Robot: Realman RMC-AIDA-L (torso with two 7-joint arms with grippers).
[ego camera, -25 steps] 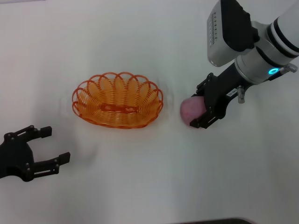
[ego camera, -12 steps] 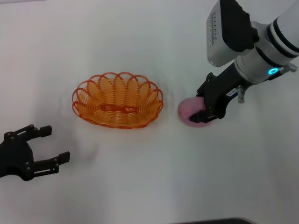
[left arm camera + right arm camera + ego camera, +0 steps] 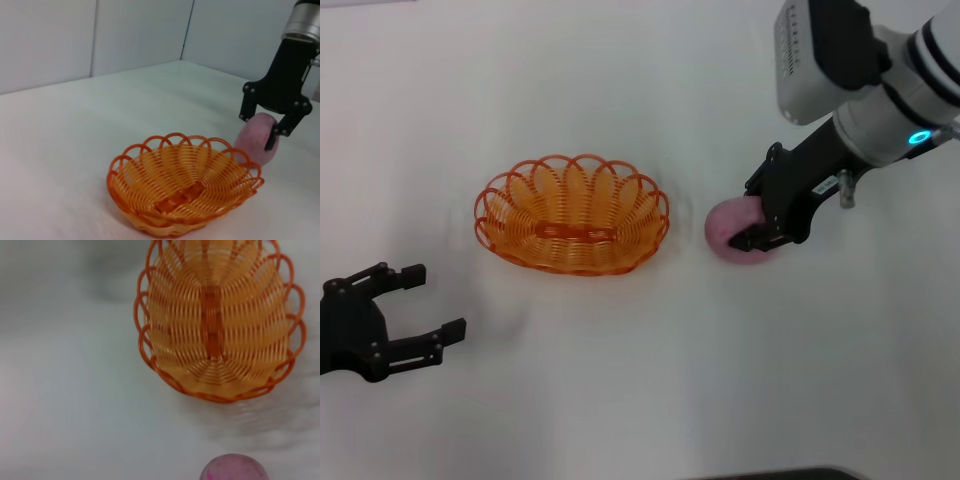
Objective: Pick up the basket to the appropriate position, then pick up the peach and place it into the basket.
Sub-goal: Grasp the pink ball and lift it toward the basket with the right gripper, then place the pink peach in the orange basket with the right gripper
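Observation:
The orange openwork basket [image 3: 572, 215] stands on the white table, left of centre, and is empty; it also shows in the left wrist view [image 3: 182, 187] and the right wrist view [image 3: 217, 325]. The pink peach [image 3: 730, 230] lies just right of the basket, a short gap from its rim. My right gripper [image 3: 754, 224] is shut on the peach, one black finger on each side. In the left wrist view the right gripper [image 3: 261, 125] clasps the peach [image 3: 255, 145]. I cannot tell whether the peach touches the table. My left gripper [image 3: 435, 300] is open and empty at the near left.
The white table [image 3: 620, 380] runs all around the basket. White walls meet in a corner [image 3: 187, 30] beyond the table's far edge. The right arm's grey housing [image 3: 820, 55] hangs over the far right.
The right gripper has closed onto the peach, and the arm and peach have shifted slightly up and to the right. The left gripper has drifted a little to the left. The basket has not moved.

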